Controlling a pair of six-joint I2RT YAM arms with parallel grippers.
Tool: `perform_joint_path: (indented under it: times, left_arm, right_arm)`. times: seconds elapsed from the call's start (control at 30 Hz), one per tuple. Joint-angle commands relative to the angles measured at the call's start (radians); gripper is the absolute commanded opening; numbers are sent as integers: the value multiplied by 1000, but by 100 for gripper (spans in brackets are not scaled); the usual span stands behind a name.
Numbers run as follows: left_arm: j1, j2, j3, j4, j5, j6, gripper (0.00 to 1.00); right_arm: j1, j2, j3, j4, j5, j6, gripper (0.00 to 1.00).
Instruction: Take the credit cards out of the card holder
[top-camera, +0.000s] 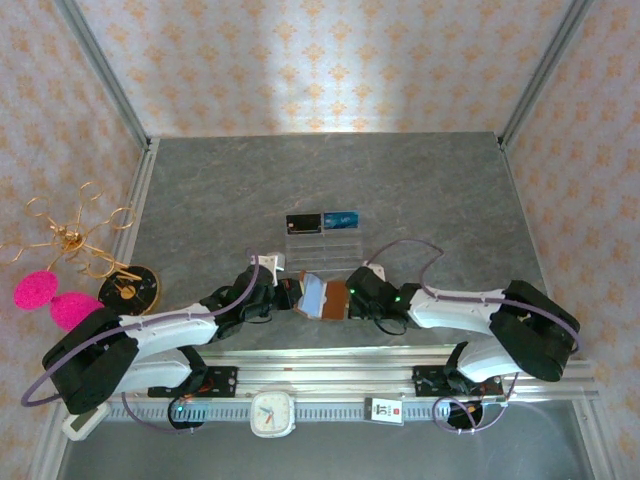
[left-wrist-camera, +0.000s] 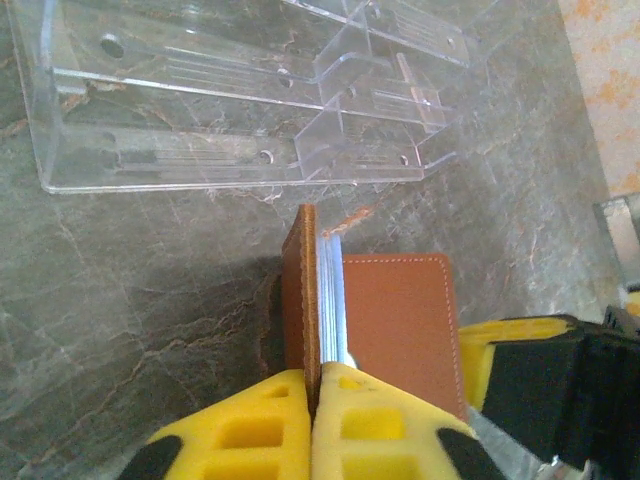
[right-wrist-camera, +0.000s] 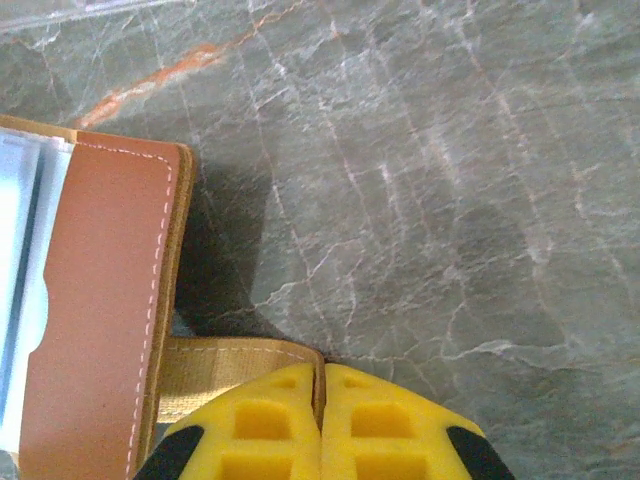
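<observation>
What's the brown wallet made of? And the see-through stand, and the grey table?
The card holder looks like brown leather or a look-alike: matte, with pale stitching along its edge. The stand looks like clear hard plastic, maybe acrylic: glossy and see-through. The table looks like grey marble with pale and orange veins, but may be only a print.

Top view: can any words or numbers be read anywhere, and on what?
Nothing can be read for certain.
White tag: dark marks, too blurred.
Clock: dial numbers too small.
Black card, blue card: print too small.
</observation>
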Motion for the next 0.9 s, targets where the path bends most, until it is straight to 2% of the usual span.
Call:
perform_joint_path:
  times: [0.0,0.07,0.2,0.3,0.47,0.53,0.63,0.87]
  left_arm:
    - [4,10,-1,31,10,-1,0]
    - [5,5,1,24,11,-8,0]
    - [3,-30,-10,21,6,-28,0]
    - [0,-35,-14,13,10,-46,0]
    - [-6,-49,-35,15,4,-85,0]
    - [-9,-62,-44,11,-6,-98,0]
    - [-12,-87,-61,17,-12,-117,0]
    - [-28,-122,-82,29,-17,-150,0]
  right_arm:
    - [-28,-15,-30,-14,77,6,5]
    - [-29,-34,-31,-18,73,5,14]
    - [-34,-122,-44,-16,75,-11,39]
    - [-34,-223,-49,-15,78,-49,48]
    - [-29,-355,-21,-8,80,-123,52]
    - [-24,-356,-16,79,-5,-151,53]
    - [-13,-241,38,156,-138,-158,54]
    - [77,62,182,220,-177,-197,56]
